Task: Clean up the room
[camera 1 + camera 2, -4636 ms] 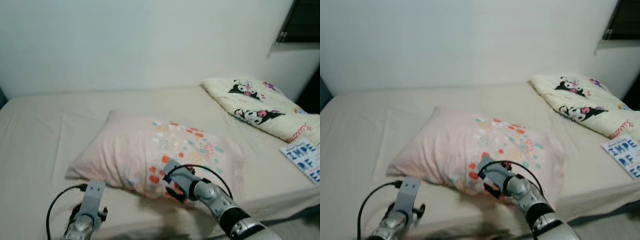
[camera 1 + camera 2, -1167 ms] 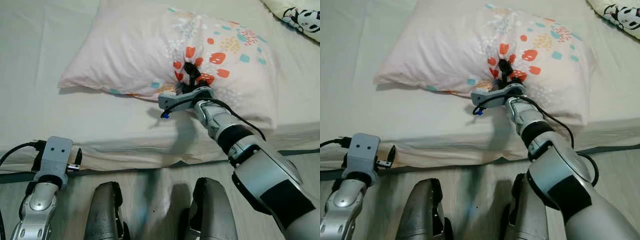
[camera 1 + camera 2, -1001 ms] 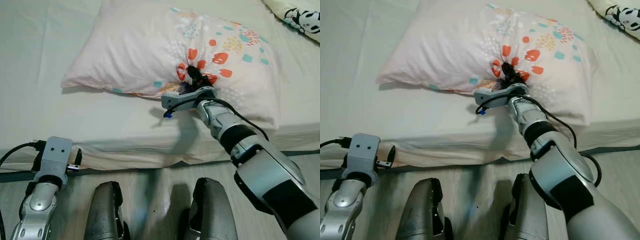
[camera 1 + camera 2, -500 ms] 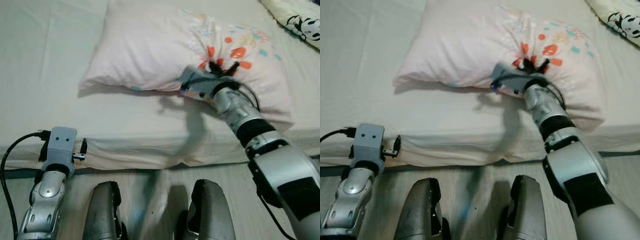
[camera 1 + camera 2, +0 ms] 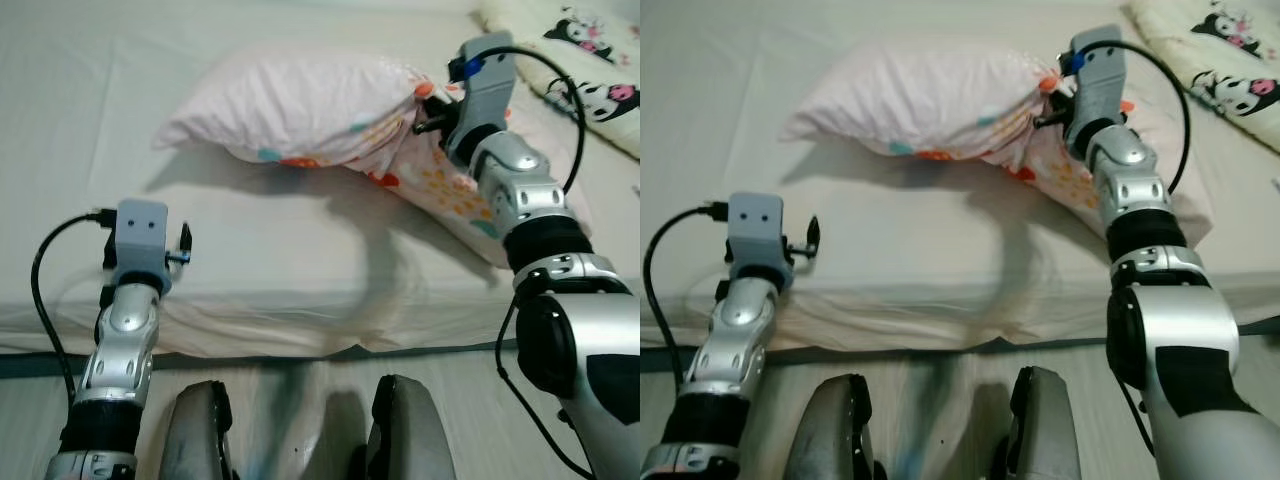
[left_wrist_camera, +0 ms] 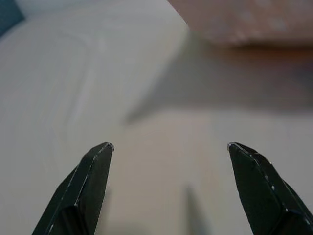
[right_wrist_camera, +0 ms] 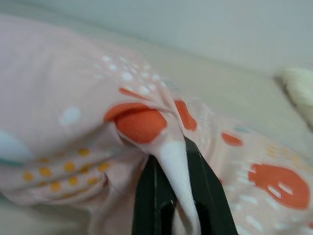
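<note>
A pale pink pillow with orange and teal dots lies on the bed, its near right part lifted off the sheet. My right gripper is shut on a fold of the pillow's cover, and the pinched cloth shows between the black fingers in the right wrist view. My left gripper is open with nothing between its fingers, held low over the bed's near edge, left of the pillow. Its wrist points at the bare sheet.
The bed has a beige sheet with open room on its left half. A cream blanket with black cartoon figures lies at the far right. A strip of wooden floor and my two legs are below the bed's edge.
My right gripper has risen and moved right and farther over the bed, lifting the pillow's near part. The left arm has come up toward the bed edge. The camera has shifted.
</note>
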`<state>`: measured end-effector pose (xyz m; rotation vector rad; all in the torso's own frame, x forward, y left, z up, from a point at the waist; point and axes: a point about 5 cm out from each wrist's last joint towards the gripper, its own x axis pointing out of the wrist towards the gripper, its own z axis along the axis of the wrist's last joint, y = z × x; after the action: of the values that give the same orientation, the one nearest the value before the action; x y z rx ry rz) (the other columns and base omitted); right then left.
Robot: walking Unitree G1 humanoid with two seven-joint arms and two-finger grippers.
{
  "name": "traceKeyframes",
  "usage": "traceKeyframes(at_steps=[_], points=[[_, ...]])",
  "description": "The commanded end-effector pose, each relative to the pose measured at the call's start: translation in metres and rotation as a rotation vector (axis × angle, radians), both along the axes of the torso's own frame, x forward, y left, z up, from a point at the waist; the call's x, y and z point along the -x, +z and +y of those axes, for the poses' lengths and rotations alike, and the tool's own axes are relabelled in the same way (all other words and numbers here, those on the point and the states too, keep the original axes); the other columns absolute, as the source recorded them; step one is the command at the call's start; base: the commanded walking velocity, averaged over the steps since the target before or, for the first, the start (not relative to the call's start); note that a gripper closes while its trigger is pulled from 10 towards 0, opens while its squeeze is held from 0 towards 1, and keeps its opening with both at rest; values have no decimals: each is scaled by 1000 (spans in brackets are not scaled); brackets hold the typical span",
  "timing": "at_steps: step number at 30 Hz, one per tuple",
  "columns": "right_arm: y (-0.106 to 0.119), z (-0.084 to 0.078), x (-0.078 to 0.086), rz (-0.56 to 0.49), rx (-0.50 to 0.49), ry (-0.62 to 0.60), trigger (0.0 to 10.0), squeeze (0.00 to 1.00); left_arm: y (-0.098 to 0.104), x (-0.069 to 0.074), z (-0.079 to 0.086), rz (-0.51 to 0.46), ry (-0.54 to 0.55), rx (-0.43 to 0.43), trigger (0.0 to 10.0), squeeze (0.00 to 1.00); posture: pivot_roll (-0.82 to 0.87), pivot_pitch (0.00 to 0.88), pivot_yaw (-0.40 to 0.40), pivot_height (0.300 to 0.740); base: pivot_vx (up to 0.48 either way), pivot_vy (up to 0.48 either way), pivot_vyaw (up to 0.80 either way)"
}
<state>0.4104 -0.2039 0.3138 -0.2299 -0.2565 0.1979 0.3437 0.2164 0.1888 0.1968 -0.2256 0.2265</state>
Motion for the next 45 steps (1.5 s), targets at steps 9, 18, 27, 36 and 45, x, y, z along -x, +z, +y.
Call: traceKeyframes(at_steps=[9, 18, 27, 36, 45], points=[[35, -32, 28, -145, 87, -44, 0, 0, 23, -14, -6, -104, -19, 114, 10000, 0, 44, 0, -83, 570, 0, 0, 0], [21, -41, 42, -133, 60, -102, 0, 0, 27, -17, -13, -115, -58, 186, 10000, 0, 25, 0, -74, 600, 0, 0, 0], [-22, -25, 54, -24, 38, -87, 0, 0, 10, -16, -15, -65, -71, 201, 10000, 0, 18, 0, -64, 625, 0, 0, 0], [-42, -5, 55, 45, 32, -35, 0, 0, -36, -7, -7, 97, -23, 194, 10000, 0, 18, 0, -64, 665, 0, 0, 0], [-47, -1, 58, 64, 29, -29, 0, 0, -77, 5, -1, 241, -2, 199, 10000, 0, 25, 0, -71, 690, -267, 0, 0]])
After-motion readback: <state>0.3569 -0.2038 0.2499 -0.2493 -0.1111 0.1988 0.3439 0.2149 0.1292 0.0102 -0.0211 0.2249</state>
